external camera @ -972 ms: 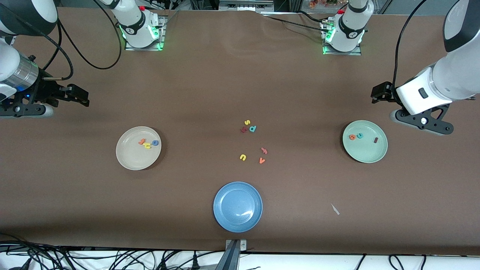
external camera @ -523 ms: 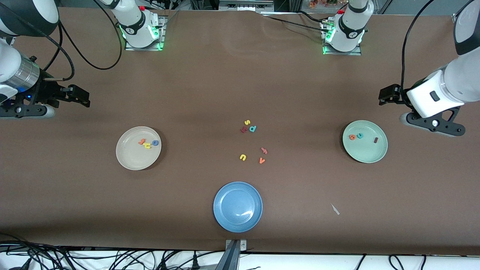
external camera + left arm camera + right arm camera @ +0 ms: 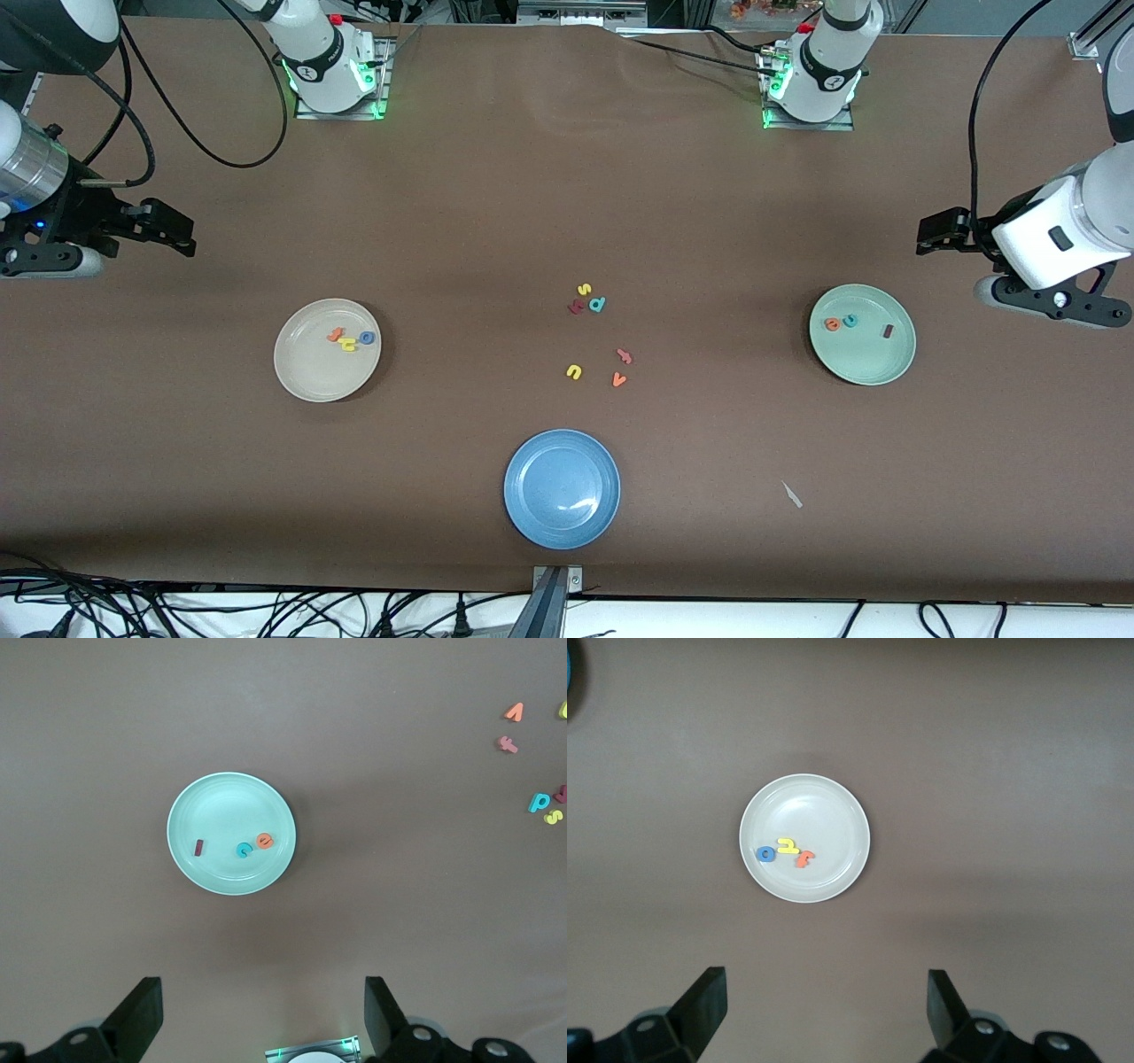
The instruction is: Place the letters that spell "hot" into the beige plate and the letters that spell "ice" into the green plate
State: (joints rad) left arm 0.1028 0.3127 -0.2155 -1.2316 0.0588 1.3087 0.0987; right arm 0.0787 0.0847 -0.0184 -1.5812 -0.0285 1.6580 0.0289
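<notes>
The beige plate (image 3: 310,372) lies toward the right arm's end of the table and holds an orange t (image 3: 335,335), a yellow h (image 3: 348,343) and a blue o (image 3: 367,337). The green plate (image 3: 864,361) lies toward the left arm's end and holds an orange e (image 3: 832,324), a teal c (image 3: 850,321) and a maroon i (image 3: 888,331). My left gripper (image 3: 263,1010) hangs open and empty, high over bare table beside the green plate (image 3: 221,802). My right gripper (image 3: 824,1005) hangs open and empty beside the beige plate (image 3: 824,806).
A blue plate (image 3: 562,461) sits empty near the front edge. Loose letters lie mid-table: yellow s (image 3: 584,289), teal p (image 3: 597,304), a dark red one (image 3: 575,307), yellow u (image 3: 574,372), orange v (image 3: 618,379), a salmon one (image 3: 625,356). A small pale scrap (image 3: 792,494) lies nearby.
Both arms have drawn outward toward their own ends of the table, away from the plates. The letters and plates have not moved.
</notes>
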